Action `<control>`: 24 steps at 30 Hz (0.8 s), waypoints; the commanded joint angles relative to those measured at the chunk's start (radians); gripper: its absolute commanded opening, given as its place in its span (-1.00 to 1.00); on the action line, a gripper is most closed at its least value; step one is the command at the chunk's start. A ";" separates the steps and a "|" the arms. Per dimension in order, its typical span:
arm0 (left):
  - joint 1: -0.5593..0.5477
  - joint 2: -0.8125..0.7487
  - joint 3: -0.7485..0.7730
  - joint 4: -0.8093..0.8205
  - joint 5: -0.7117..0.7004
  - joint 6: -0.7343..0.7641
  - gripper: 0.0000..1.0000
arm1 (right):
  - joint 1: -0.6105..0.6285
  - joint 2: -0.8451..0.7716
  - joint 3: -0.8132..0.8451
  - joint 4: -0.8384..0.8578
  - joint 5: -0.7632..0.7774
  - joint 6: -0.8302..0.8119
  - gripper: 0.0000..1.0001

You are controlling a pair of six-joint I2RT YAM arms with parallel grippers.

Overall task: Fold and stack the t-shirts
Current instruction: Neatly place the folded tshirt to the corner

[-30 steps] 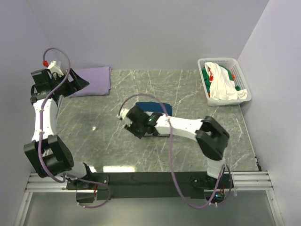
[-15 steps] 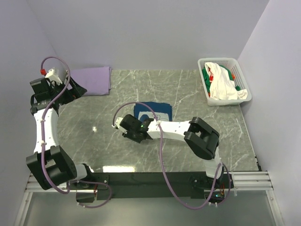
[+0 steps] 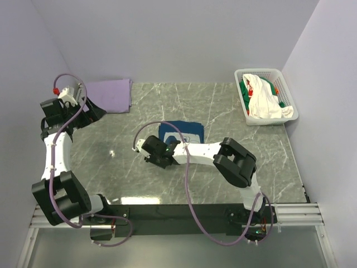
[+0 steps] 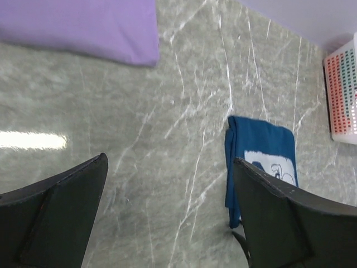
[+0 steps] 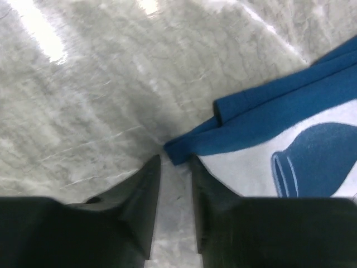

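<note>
At frame centre: right gripper (image 3: 149,154) low beside the folded navy t-shirt (image 3: 181,133).
We see its fingers (image 5: 142,195) nearly pressed together, gripping nothing, tips just short of the shirt's corner. Upper left, our left gripper (image 3: 92,109) stands spread, empty, near the folded lavender t-shirt (image 3: 109,95); remaining t-shirts (image 3: 262,100) fill the basket (image 3: 266,73), upper right.

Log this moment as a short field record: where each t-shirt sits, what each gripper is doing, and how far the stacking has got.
navy t-shirt: folded, flat at table centre, white print up
lavender t-shirt: folded, far left of the table, apart from the navy one
other shirts: white and green, heaped unfolded in the white basket
right gripper: low at the navy shirt's corner, fingers nearly closed, cloth between them not evident
left gripper: open, raised above the table, holding nothing
stack: not yet formed
</note>
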 commanded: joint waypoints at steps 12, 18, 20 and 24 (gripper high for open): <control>-0.080 -0.011 -0.184 0.172 0.050 -0.089 0.89 | -0.124 -0.031 0.050 -0.058 -0.237 0.054 -1.00; -0.118 -0.015 -0.357 0.253 0.092 -0.264 0.91 | -0.146 -0.169 0.018 -0.027 -0.299 0.074 -1.00; -0.161 -0.023 -0.443 0.359 0.093 -0.336 0.96 | -0.163 -0.196 -0.002 0.003 -0.318 0.081 -1.00; -0.282 -0.043 -0.540 0.554 0.012 -0.543 0.99 | -0.183 -0.233 -0.032 0.034 -0.326 0.104 -1.00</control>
